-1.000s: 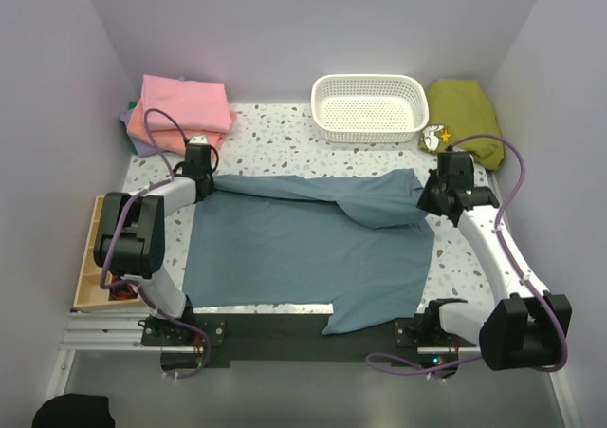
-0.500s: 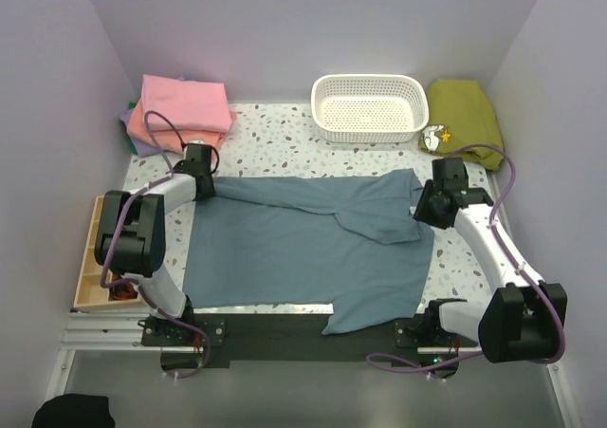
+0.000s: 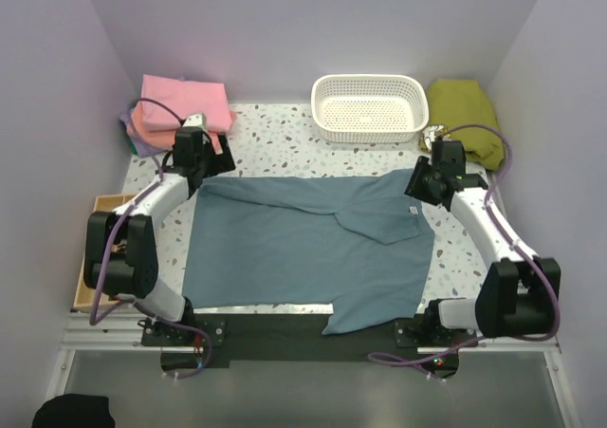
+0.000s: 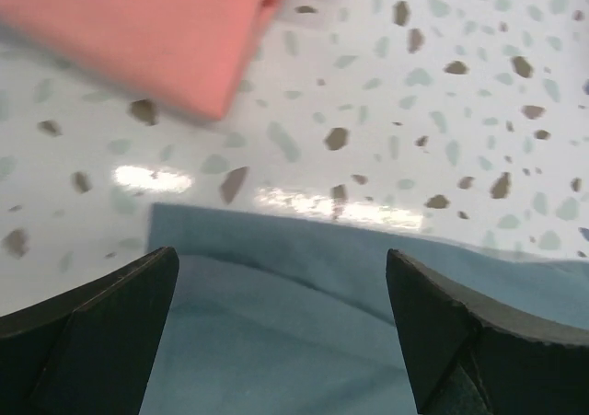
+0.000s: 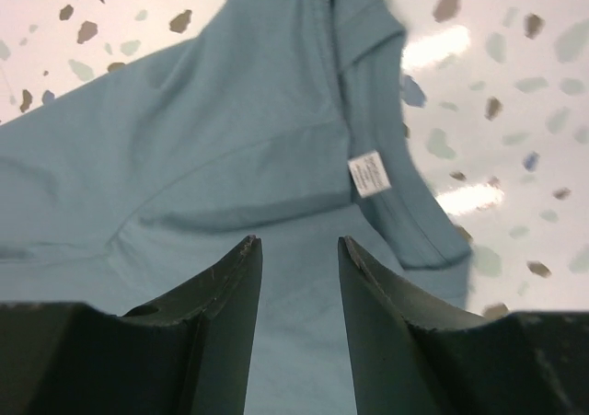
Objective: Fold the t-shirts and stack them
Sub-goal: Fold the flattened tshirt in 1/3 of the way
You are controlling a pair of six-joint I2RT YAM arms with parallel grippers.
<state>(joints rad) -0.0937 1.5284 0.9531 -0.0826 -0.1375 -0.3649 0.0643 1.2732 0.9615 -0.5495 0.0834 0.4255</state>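
A dusty blue-grey t-shirt point(image 3: 294, 248) lies spread over the middle of the table, its top part folded down and a white neck label point(image 5: 370, 173) showing near the right. My left gripper point(image 3: 211, 155) hovers above the shirt's back left corner point(image 4: 276, 332), its jaws wide open and empty point(image 4: 281, 259). Over the back right corner my right gripper point(image 3: 424, 183) is open too, with only the cloth below its fingers point(image 5: 299, 242). Folded pink point(image 3: 185, 101), salmon-orange point(image 3: 150, 129) and lavender point(image 3: 126, 122) t-shirts are stacked at the back left.
A white perforated basket point(image 3: 370, 105) stands at the back centre. An olive-green cloth point(image 3: 465, 115) lies at the back right, with a small cartoon print on it. A wooden tray point(image 3: 99, 252) sits at the left table edge. Purple walls close in three sides.
Both grippers have opened and let go of the blue-grey shirt's folded edge, then drawn back, the left one also moving up. The folded edge now lies flat.
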